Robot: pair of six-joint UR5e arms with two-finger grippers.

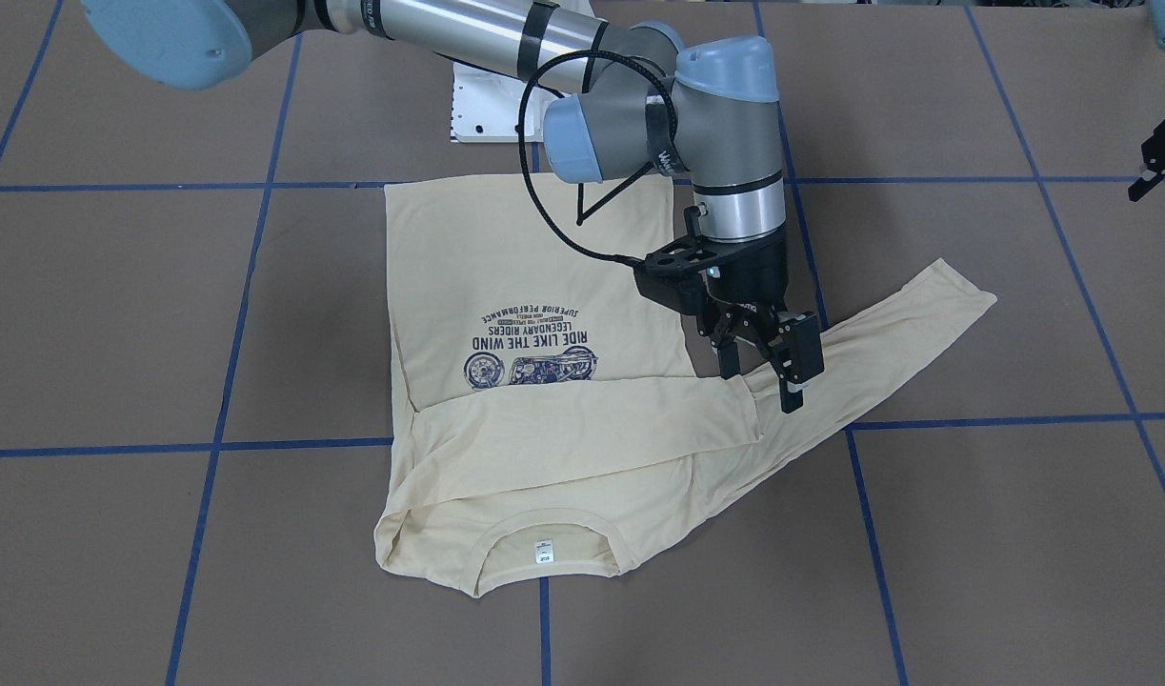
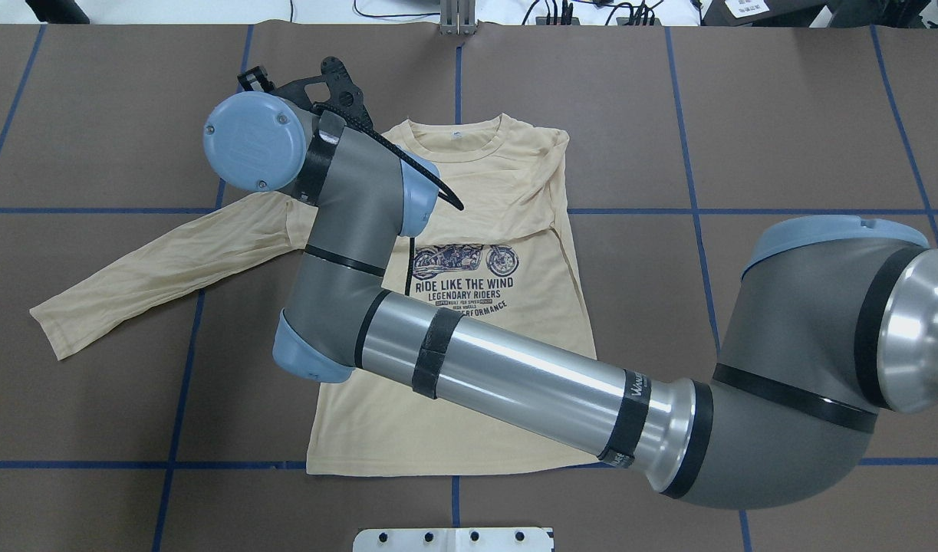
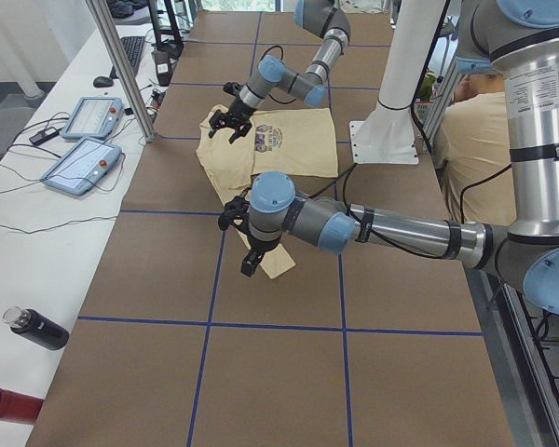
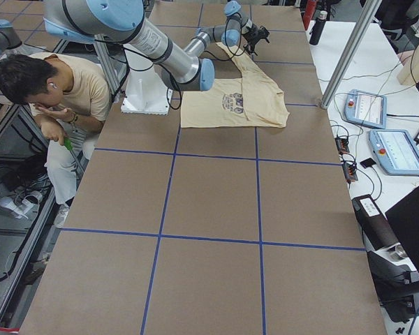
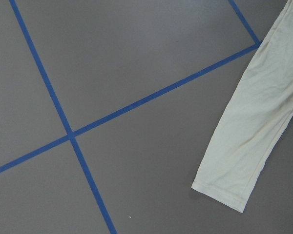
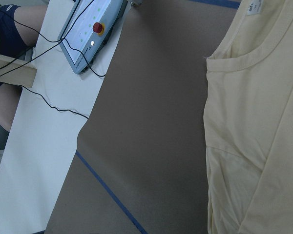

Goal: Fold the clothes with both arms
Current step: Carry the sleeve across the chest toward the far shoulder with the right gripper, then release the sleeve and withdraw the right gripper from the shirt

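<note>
Brown bench [image 1: 115, 314], blue tape lines [image 1: 163, 186] in grid. White pedestal base [image 4: 146, 105] at bench edge. Person in beige shirt [image 4: 66, 87] seated beside it, head bowed, hand at face. White side table [image 3: 19, 242] along bench: teach pendant [image 3: 91, 116], second pendant [image 3: 82, 165], loose cables, black bottle [image 3: 37, 328], red bottle [image 3: 7, 407], both standing upright. Metal post [image 3: 123, 70] upright.

bright, even light from above, no harsh contrast. a small soft shadow sits just beside the right gripper [image 1: 763, 381] fingers [image 1: 801, 367]. glare streaks the silver arm [image 2: 515, 376] tube behind them. side views bend slightly at the edges.
</note>
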